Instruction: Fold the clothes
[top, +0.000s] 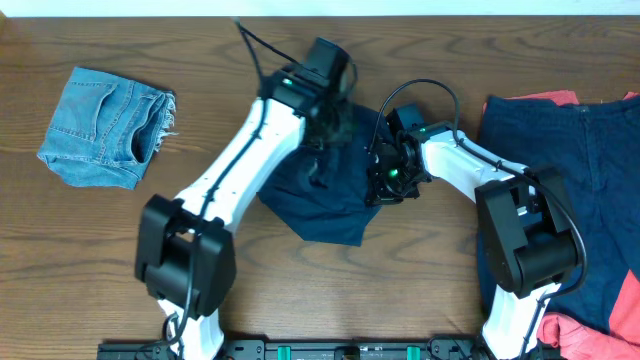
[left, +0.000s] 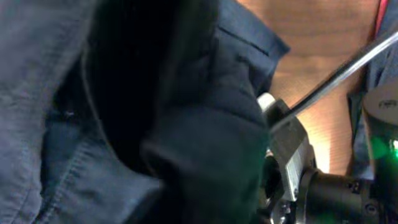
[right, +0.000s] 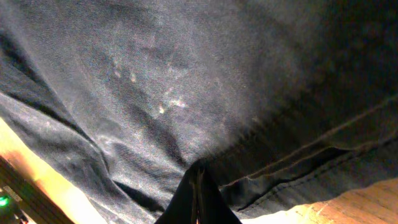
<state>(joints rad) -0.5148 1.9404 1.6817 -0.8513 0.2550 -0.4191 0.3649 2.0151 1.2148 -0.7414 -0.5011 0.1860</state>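
Centrally on the table (top: 450, 40), the dark navy garment (top: 325, 205) lies crumpled between the two arms. Its lower part spreads flat toward the bottom of the overhead frame and ends in a blunt corner. Its upper part is bunched under both wrists. Close up, the cloth is a fine twill, with stitched seams running across the lower right of the right wrist view.

Right gripper (right: 198, 182): the fingers are drawn together to a thin slit at the bottom centre of its own view. A ridge of the garment is pinched at their tips, and creases run to that point. Overhead, this claw sits at the garment's right edge.

Left gripper (top: 328, 122): it is over the garment's upper edge in the overhead view, black against dark cloth. In the left wrist view, blurred and shadowed fabric fills about the left two thirds of the frame. The fingers cannot be separated from the folds, so I cannot tell whether this claw is wide or closed.

A metal fitting of the right arm (left: 291, 149) and a cable (left: 348, 70) show out of focus at the right of that view.

Folded denim shorts (top: 105, 128) lie at upper left, well apart from the garment. A pile of clothes (top: 565, 170), navy over coral, is cut off by the right edge. What kind of garment the navy piece is cannot be made out.
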